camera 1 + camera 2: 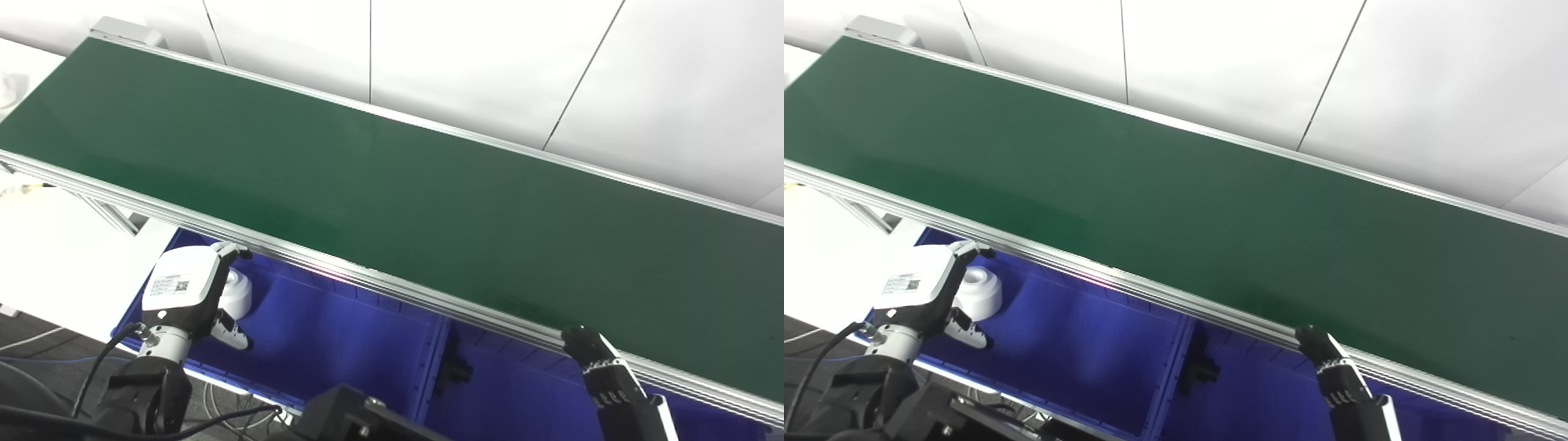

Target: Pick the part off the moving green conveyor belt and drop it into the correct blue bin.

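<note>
Belt: the green conveyor belt (392, 202) runs slanted across the view, from upper left to lower right, with a silver rail along its near edge; no part lies on its surface.
Part: a white round part (979, 294) with a hole on top is over the left blue bin (331, 343), near the bin's left end, just below the rail.
Left hand: the left hand (184, 291) is over the same bin, its fingers (233, 251) spread open around the white part; they do not clamp it.
Right hand: only the dark fingers (585, 346) of the right hand (1335, 373) show, close together and pointing up at the belt rail; I cannot tell if it holds something.
Second bin: a right blue bin (1262, 392) stands beside the first, with a dark small object (1200, 370) at the divider wall.
</note>
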You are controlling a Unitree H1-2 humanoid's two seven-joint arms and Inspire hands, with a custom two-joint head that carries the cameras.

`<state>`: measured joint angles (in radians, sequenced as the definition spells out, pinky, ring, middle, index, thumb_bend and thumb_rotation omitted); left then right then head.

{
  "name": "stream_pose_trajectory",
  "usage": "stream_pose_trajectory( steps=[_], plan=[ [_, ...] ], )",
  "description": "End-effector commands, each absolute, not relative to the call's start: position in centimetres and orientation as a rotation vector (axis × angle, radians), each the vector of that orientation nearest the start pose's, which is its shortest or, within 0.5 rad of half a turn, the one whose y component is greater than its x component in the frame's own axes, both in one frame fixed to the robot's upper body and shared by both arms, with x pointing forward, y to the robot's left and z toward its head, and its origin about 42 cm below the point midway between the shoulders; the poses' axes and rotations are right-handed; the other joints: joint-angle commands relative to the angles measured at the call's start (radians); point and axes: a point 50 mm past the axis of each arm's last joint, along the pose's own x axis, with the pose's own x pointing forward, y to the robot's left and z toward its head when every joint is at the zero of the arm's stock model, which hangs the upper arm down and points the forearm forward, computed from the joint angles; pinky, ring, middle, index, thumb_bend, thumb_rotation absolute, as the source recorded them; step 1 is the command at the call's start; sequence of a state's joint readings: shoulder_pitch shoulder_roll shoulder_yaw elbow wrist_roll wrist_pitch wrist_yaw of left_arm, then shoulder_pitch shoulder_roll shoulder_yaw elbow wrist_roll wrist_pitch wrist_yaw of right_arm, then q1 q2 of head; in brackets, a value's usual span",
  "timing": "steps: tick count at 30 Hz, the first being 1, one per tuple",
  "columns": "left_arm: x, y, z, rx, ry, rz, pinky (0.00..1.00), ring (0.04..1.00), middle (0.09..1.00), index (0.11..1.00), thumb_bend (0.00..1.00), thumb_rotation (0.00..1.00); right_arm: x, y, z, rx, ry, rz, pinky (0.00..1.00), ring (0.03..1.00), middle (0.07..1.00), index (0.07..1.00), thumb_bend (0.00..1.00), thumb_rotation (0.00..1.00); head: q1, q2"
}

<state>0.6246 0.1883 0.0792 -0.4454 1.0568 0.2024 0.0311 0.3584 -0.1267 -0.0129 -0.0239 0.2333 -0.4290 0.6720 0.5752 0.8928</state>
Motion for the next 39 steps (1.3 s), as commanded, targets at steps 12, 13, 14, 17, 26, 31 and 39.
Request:
stream_pose_trajectory(
  steps=[12,13,14,17,26,31,39],
  plan=[
    [8.8,26.0,16.3,1.137,-0.093,0.183,0.61,0.724,0.789,0.727,0.90,0.30,14.7,-24.1,6.6,0.009,-0.186,0.539,0.90,0.897,0.867,0.870,0.87,0.85,-0.055,-0.016],
    [8.9,25.5,16.6,1.121,-0.120,0.180,0.61,0.724,0.790,0.732,0.89,0.31,14.6,-24.1,6.5,0.009,-0.183,0.538,0.91,0.901,0.867,0.869,0.88,0.85,-0.069,-0.019],
    [9.0,24.9,16.8,1.099,-0.149,0.177,0.60,0.722,0.787,0.733,0.90,0.30,14.6,-24.0,6.5,0.003,-0.179,0.540,0.91,0.901,0.866,0.868,0.89,0.85,-0.076,-0.020],
    [9.3,23.5,17.3,1.028,-0.231,0.160,0.60,0.718,0.785,0.734,0.88,0.29,14.5,-23.7,6.5,-0.005,-0.175,0.544,0.91,0.900,0.866,0.869,0.89,0.85,-0.135,-0.032],
    [10.4,20.2,14.5,0.807,-0.358,0.053,0.61,0.724,0.779,0.733,0.86,0.33,13.7,-22.1,5.0,-0.024,-0.108,0.532,0.86,0.875,0.864,0.856,0.92,0.87,-0.320,-0.140],
    [12.0,19.4,11.1,0.711,-0.358,-0.017,0.59,0.716,0.780,0.731,0.89,0.35,13.5,-21.3,4.1,-0.057,-0.063,0.525,0.83,0.859,0.852,0.835,0.96,0.87,-0.400,-0.204],
    [13.1,17.9,7.2,0.439,-0.265,-0.112,0.65,0.738,0.793,0.749,0.86,0.29,13.5,-20.5,3.8,-0.078,-0.049,0.529,0.78,0.839,0.842,0.812,0.98,0.83,-0.449,-0.207]
  ],
)
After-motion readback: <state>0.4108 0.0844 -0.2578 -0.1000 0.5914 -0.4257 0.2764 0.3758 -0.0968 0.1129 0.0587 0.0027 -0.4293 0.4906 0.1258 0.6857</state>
